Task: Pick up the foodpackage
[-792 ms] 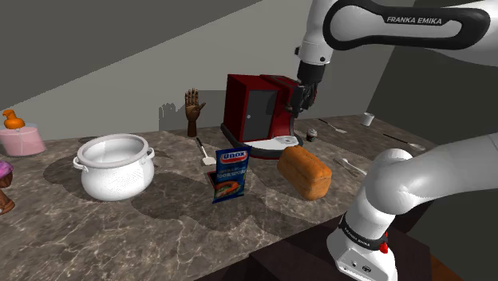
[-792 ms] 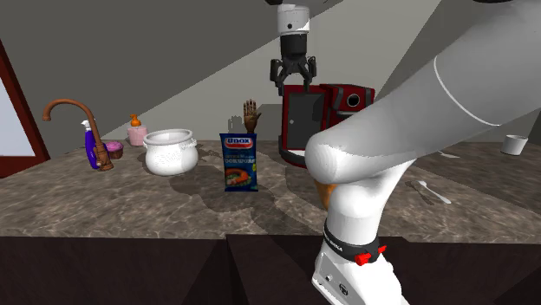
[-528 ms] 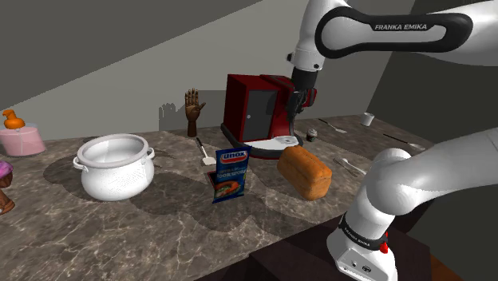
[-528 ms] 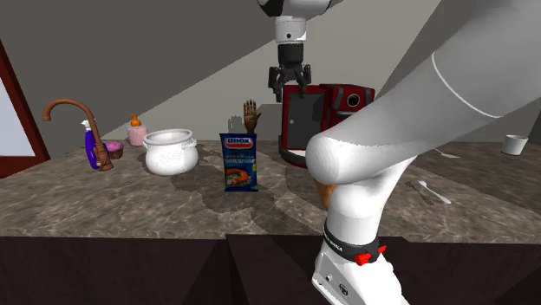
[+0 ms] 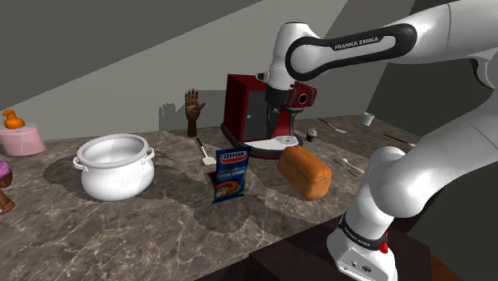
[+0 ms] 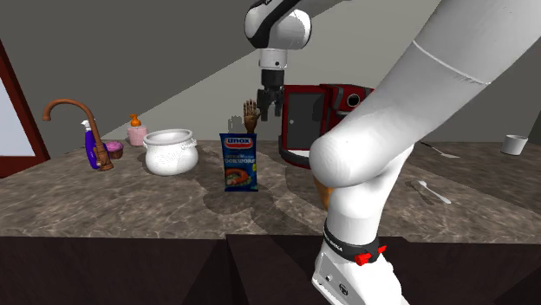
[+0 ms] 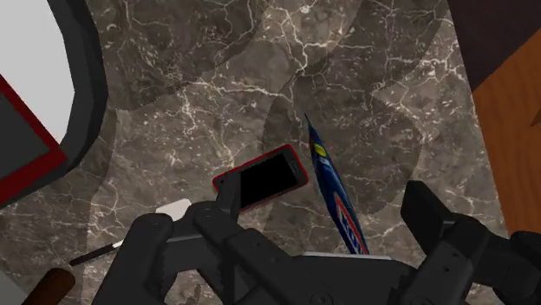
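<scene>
While our claw [image 6: 270, 98] hangs, fingers apart, up before red coffee machine [image 5: 239, 100], Unox food packet [image 5: 231, 175] upright on worktop [image 5: 175, 227] just before that machine, we fear finger clipping thin packet, toppling it.

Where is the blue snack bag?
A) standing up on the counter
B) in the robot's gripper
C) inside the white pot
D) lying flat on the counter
A: the blue bag stands upright on the marbled counter, beside the white pot, with the open gripper up above, not touching it.

Blue package [image 5: 231, 175] upright between pot [image 5: 116, 165] and loaf [image 5: 304, 171]
</scene>
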Tool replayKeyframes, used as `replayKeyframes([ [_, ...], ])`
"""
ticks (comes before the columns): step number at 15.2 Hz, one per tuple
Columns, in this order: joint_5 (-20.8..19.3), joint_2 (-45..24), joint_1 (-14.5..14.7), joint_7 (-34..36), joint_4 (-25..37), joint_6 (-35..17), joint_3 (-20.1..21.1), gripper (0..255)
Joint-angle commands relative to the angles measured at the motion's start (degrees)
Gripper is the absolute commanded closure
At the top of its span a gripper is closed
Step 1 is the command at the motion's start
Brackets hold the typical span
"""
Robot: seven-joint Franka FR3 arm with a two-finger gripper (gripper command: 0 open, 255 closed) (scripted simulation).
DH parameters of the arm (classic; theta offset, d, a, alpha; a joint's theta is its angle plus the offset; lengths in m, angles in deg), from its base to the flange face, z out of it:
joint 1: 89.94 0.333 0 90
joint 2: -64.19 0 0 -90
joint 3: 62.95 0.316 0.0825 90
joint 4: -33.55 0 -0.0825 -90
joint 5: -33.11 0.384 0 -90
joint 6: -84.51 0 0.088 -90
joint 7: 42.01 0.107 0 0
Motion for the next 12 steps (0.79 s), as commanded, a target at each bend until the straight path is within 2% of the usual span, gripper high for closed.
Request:
replayKeyframes([
  [1, 1.0, -3.2, 2.4, -5.9, -0.5, -3.8, -1.1, 0],
  [5, 3.5, -9.4, 6.7, -16.6, -0.2, -9.3, -2.7, 0],
  [12, 4.0, -12.1, 6.9, -17.4, -3.5, -15.3, -3.0, 0],
])
